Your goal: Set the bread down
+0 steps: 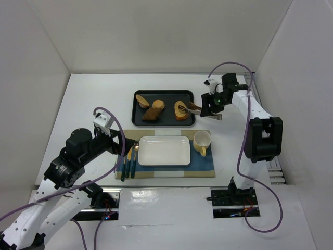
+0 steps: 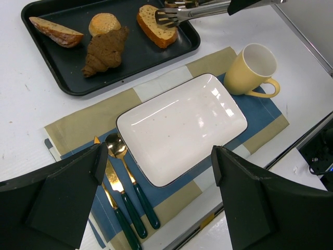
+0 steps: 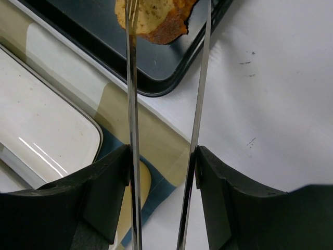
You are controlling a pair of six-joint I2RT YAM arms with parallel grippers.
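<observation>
The bread is a flat golden slice with a brown crust, lying at the right end of the black tray. My right gripper is shut on a pair of metal tongs. The tongs' two arms stand apart, with one forked tip over the slice and the other past its right edge. Whether the slice is pinched or lifted does not show. My left gripper hangs open above the placemat's left part, holding nothing.
On the tray also lie a dark croissant-like piece, a small round roll and another slice. In front, a white rectangular plate, a yellow mug and green-handled cutlery rest on a blue-and-tan placemat.
</observation>
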